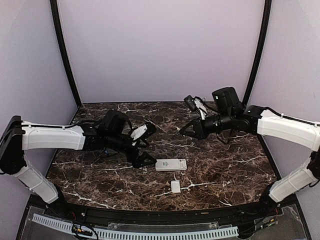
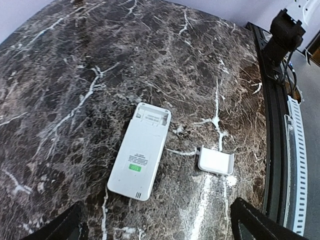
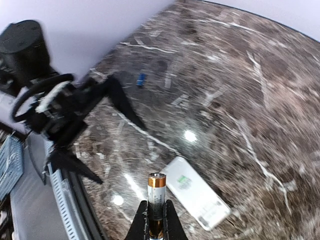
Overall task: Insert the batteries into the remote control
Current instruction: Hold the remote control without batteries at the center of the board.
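Observation:
The white remote control [image 1: 171,164] lies back up on the marble table, its battery bay open at one end; it also shows in the left wrist view [image 2: 141,152] and the right wrist view [image 3: 197,199]. My left gripper [image 1: 146,146] is open and empty, just left of the remote, its jaws wide apart at the bottom of the left wrist view [image 2: 160,231]. My right gripper [image 1: 187,131] hovers above the table behind the remote, shut on the pale battery [image 3: 156,197], which slants down to the left with its copper end foremost. The bluish battery [image 3: 141,79] lies on the table beyond the left arm.
The small flat white cover [image 1: 175,186] lies near the front edge, also in the left wrist view [image 2: 216,162]. The left arm [image 3: 75,110] fills the left of the right wrist view. Purple walls enclose the table; a black rim [image 2: 272,150] runs along its near edge.

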Controlling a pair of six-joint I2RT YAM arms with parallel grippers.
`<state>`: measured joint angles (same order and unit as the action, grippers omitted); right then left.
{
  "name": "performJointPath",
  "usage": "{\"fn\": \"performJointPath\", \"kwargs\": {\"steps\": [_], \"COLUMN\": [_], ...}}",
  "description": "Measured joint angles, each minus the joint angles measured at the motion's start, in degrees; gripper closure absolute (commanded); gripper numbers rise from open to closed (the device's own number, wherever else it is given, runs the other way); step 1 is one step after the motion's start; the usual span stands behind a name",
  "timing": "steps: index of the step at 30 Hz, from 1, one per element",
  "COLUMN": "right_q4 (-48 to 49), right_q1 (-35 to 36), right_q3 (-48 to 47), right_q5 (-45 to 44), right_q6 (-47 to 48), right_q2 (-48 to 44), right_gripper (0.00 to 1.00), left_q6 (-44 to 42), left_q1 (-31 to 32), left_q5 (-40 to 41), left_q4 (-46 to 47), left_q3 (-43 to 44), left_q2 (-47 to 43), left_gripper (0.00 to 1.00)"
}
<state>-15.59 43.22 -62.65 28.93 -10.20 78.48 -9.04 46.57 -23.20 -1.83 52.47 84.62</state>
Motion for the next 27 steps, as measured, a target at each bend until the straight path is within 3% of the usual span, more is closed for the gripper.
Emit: {"fn": "performJointPath", "kwargs": {"steps": [3,7,18,24,27], "right_q4": [-3.4,-7.9,-8.7,-7.9,-6.6], "right_q1": [-2.8,-3.7,-3.6,-3.6,-3.6], "right_q3": [3.6,7.5,8.3,7.9,7.8], "right_q5": [-9.9,-16.9,-19.1,-18.3,-17.9], "right_q6": [-6.4,-11.6,-14.1,-13.9,-14.0], "right_q2": [-0.1,0.9,9.0,12.3,12.8], "right_gripper": [1.00,1.00,1.00,1.00,1.00], "left_q6": [-2.6,-6.6,-12.3,-13.6,-14.2], "left_q1": [0.0,0.2,0.6,0.7,1.4], "left_q5": [-3.6,-4.6,-1.4,0.9,2.1], "left_q4": [-0.7,-3.1,-4.7,-4.6,-4.2], "left_q3": [3.3,8.1,12.6,13.2,13.0], "left_q2": [6.3,13.9,25.0,27.0,27.0], "left_gripper": [0.01,0.01,0.01,0.15,0.30]}}
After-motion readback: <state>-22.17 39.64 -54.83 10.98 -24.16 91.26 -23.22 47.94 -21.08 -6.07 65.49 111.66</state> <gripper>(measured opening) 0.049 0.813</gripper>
